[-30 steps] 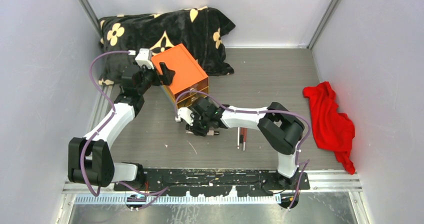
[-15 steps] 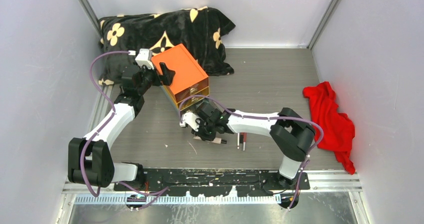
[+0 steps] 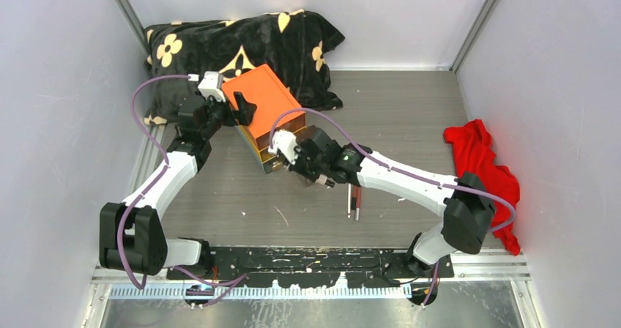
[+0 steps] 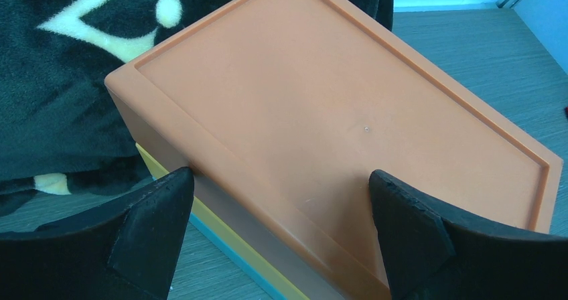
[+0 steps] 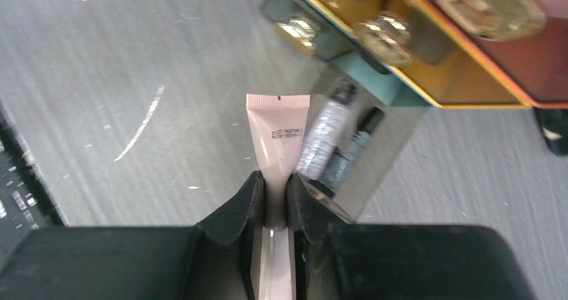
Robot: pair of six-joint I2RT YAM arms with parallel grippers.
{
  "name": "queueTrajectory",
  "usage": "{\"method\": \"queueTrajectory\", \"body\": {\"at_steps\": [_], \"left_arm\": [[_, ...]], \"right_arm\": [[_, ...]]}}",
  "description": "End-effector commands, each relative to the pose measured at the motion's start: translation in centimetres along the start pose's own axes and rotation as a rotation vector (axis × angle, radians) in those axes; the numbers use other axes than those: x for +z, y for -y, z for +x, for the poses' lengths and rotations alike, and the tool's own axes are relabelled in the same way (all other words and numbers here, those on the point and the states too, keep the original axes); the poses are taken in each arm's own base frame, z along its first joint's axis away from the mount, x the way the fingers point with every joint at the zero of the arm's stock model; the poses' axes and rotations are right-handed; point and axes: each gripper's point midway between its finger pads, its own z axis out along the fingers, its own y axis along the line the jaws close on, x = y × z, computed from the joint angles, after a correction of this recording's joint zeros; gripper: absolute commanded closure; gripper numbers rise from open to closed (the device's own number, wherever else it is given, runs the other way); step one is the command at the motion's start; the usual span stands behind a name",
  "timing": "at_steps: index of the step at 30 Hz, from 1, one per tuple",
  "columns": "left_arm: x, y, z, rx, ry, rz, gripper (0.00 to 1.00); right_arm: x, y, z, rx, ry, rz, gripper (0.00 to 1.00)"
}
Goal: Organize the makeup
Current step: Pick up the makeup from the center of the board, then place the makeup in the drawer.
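Observation:
My right gripper (image 5: 276,186) is shut on a pinkish tube (image 5: 278,129), whose crimped end sticks out ahead of the fingers. It hangs just in front of the orange box (image 3: 263,101), beside a pulled-out clear drawer (image 5: 375,149) that holds dark and silver tubes (image 5: 331,142). In the top view the right gripper (image 3: 284,159) is at the box's near corner. Two thin pencils (image 3: 354,200) lie on the table in front of it. My left gripper (image 4: 281,206) is open over the box lid (image 4: 335,106), one finger (image 4: 151,219) at the lid's edge, the other finger (image 4: 408,236) on top.
A black blanket with cream flowers (image 3: 242,42) lies behind the box against the back wall. A red cloth (image 3: 483,174) is heaped at the right wall. Upper drawers with gold knobs (image 5: 378,35) are closed. White walls enclose the table.
The right arm has lifted the pinkish tube off the table and carried it back and slightly right to the front of the box's open drawer. The left arm has not moved.

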Motion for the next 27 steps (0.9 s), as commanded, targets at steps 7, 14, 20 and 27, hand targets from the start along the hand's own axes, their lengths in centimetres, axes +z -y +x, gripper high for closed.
{"method": "queueTrajectory", "body": {"at_steps": [7,14,20,27], "left_arm": [[-1.0,1.4,6.0,0.012,-0.199,0.070,0.00],[-0.9,1.4,6.2,0.012,-0.204,0.069,0.00],[-0.9,1.3,6.3,0.013,-0.208,0.067,0.00],[-0.9,1.3,6.3,0.016,-0.208,0.065,0.00]], "right_arm": [[0.9,9.0,-2.9,0.181,0.120,0.181,0.80],[3.4,8.8,-2.4,0.194,0.087,0.128,0.80],[4.7,7.8,-1.3,0.209,0.051,0.076,0.79],[6.3,7.3,0.1,0.224,-0.006,0.056,0.73]]}}
